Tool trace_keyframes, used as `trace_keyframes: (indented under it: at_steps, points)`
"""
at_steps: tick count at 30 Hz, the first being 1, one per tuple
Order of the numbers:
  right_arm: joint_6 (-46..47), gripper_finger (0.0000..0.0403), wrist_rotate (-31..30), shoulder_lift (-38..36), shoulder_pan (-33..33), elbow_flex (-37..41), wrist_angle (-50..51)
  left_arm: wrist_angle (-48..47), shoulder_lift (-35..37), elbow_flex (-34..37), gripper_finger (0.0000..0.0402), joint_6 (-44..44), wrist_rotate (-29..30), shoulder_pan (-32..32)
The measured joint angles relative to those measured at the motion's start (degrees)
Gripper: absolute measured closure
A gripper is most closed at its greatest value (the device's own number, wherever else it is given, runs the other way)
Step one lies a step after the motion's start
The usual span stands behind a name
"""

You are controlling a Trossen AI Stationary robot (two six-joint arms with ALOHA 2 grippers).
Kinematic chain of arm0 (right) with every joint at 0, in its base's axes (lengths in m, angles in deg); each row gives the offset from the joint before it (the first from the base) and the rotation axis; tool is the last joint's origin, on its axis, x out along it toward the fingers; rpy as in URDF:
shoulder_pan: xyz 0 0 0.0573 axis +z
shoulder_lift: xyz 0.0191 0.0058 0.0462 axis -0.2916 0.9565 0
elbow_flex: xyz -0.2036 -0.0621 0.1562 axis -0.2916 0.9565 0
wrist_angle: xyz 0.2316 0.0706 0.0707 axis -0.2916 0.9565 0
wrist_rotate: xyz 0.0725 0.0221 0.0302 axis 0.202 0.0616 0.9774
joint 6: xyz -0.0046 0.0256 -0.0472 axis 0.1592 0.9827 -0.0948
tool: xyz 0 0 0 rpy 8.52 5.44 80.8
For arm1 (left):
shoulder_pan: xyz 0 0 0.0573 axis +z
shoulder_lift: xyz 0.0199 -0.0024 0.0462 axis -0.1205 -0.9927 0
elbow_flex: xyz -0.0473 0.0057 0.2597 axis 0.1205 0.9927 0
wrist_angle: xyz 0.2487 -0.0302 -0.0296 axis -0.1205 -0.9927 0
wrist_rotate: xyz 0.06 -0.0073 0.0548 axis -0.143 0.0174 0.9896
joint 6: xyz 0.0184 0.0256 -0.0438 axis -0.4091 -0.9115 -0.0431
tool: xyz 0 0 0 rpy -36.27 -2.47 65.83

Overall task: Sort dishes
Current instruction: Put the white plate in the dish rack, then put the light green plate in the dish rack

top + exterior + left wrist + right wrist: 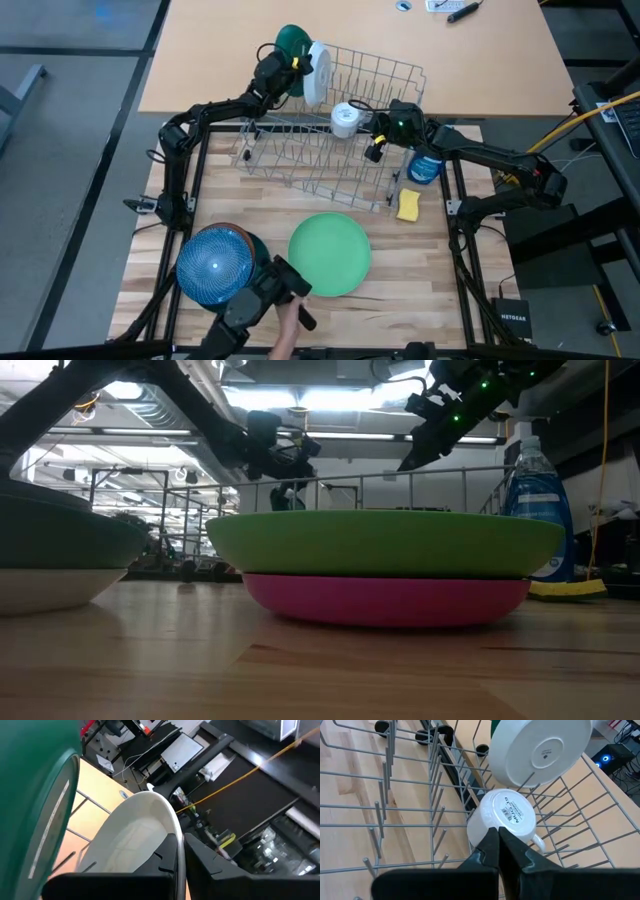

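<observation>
Gripping the white plate's (318, 74) rim in the rack (380, 150), the left gripper (296, 68) half hides the dark green plate (292, 41); right gripper (376, 146) closed, empty, over a mug (345, 119).

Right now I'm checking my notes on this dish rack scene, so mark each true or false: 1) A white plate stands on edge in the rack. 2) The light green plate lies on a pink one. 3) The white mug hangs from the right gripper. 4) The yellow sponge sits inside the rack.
1) True: the white plate stands in the rack, left gripper on its rim.
2) True: light green plate on pink plate.
3) False: the white mug rests upside down in the rack; the right gripper is shut beside it.
4) False: the yellow sponge lies on the table outside it.
</observation>
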Motion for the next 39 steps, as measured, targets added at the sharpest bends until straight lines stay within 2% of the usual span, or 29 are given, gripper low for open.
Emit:
trace_keyframes:
  at_steps: [6,11,15,23,35,39]
  points:
    - [0.02,0.0402,0.00,0.02,0.00,0.00,0.00,-0.54,0.00,0.00,0.0356,-6.61,0.06,-0.42]
    - [0.02,0.0402,0.00,0.02,0.00,-0.01,0.00,-0.15,0.00,0.00,0.0317,-8.50,0.19,-0.73]
    - [0.02,0.0402,0.00,0.02,0.00,0.00,0.01,0.53,0.00,0.00,0.0300,-11.53,0.48,-0.74]
    - [0.04,0.0402,0.00,0.02,0.00,0.00,0.00,2.90,0.04,-0.02,0.0304,-18.49,3.64,-0.74]
    - [0.04,0.0402,0.00,0.02,0.00,0.00,0.07,7.19,0.04,-0.02,0.0306,-20.87,3.61,-0.96]
    - [0.04,0.0402,0.00,0.02,0.00,0.00,0.23,9.70,0.04,-0.02,0.0306,-20.86,0.97,-1.34]
